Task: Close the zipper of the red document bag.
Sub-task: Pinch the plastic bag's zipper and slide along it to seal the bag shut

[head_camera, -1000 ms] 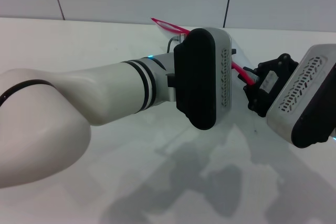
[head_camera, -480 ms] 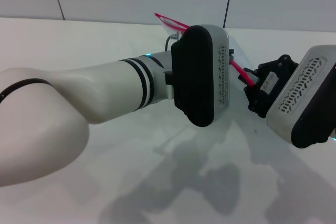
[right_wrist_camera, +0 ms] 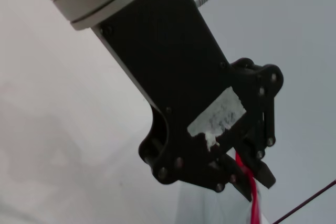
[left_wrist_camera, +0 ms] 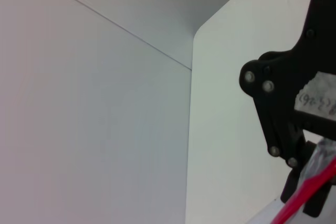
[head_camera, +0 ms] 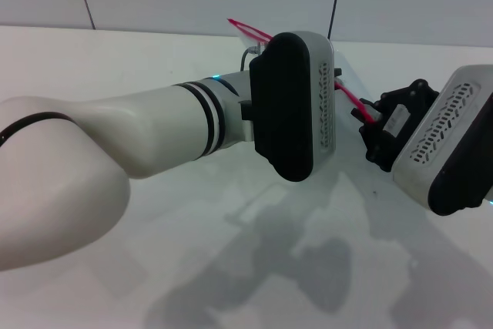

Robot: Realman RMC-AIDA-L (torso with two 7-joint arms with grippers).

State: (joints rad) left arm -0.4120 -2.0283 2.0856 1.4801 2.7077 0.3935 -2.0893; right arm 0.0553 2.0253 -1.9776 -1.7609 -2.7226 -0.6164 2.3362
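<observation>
Our right gripper (head_camera: 368, 122) is clamping its fingers (left_wrist_camera: 300, 182) on the zipper (head_camera: 350, 99), the thin red strip, at the right of centre in the head view. Our left gripper (right_wrist_camera: 251, 179) is also pinching this strip, as the left wrist view is showing near its lower right. In the head view the left arm's wrist housing is covering the middle of the red document bag (head_camera: 250, 34); only one corner is showing above it, at the top centre, lifted off the white table (head_camera: 115, 59). The zipper is running between the two grippers.
</observation>
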